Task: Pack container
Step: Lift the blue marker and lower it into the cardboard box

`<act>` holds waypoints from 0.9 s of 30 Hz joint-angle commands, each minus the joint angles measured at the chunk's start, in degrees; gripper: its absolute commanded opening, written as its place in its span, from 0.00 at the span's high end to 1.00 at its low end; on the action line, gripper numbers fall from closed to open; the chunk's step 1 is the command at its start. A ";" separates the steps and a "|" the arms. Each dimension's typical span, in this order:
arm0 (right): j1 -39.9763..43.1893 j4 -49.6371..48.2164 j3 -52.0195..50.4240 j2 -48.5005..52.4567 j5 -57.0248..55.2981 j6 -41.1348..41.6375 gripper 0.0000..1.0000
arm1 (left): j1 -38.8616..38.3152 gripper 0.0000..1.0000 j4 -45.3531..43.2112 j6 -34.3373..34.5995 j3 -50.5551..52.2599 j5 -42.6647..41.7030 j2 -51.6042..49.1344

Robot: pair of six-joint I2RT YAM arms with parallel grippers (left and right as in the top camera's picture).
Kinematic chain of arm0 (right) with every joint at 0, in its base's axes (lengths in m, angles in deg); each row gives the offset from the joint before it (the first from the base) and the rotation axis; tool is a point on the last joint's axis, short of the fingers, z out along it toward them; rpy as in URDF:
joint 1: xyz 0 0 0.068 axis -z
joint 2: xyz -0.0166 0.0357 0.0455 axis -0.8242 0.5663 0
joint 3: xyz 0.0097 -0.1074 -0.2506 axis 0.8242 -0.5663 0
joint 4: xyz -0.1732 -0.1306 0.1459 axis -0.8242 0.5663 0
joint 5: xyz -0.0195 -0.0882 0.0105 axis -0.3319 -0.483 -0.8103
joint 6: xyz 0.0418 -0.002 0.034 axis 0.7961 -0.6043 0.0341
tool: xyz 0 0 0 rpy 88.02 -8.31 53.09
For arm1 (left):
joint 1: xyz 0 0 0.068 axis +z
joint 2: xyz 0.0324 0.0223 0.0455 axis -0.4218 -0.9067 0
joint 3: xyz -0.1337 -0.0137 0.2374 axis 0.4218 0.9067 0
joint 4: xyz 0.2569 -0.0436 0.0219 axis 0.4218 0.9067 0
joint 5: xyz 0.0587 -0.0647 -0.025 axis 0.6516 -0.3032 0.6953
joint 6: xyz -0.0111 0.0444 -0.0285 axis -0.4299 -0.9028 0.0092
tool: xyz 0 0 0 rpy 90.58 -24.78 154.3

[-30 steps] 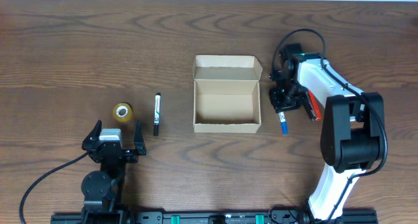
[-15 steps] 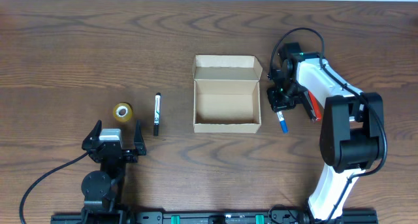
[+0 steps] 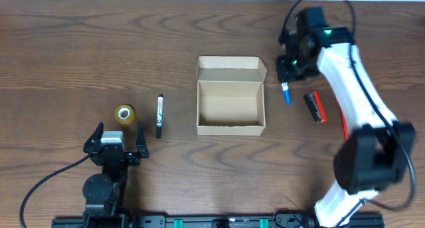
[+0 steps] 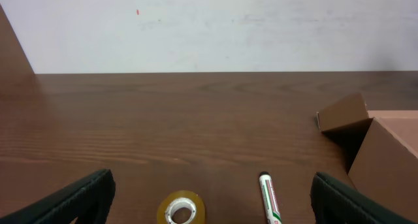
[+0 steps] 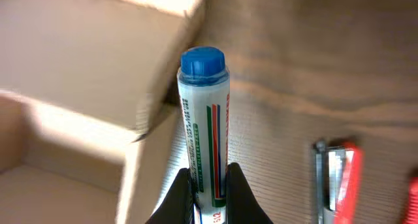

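The container (image 3: 230,108) is an open tan cardboard box at the table's middle, its flap lid folded back; its corner shows in the left wrist view (image 4: 392,149) and its wall in the right wrist view (image 5: 98,61). My right gripper (image 3: 287,74) is shut on a blue-capped white marker (image 3: 286,93), held above the table just right of the box; the marker (image 5: 205,132) sits between the fingers (image 5: 208,185). A black-capped marker (image 3: 159,115) lies left of the box. My left gripper (image 3: 113,143) is open and empty near the front edge.
A roll of yellowish tape (image 3: 124,114) lies left of the black-capped marker; both show in the left wrist view, tape (image 4: 182,208) and marker (image 4: 270,196). A red and black tool (image 3: 316,106) lies right of the box, also in the right wrist view (image 5: 336,178).
My right gripper has lifted the blue-capped marker off the table and moved it toward the far side, beside the box's right rear corner. The left arm has not moved.
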 commanded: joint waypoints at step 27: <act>-22.88 8.66 0.83 -4.68 5.42 -55.69 0.99 | 0.22 0.05 2.01 0.85 1.29 -0.61 0.37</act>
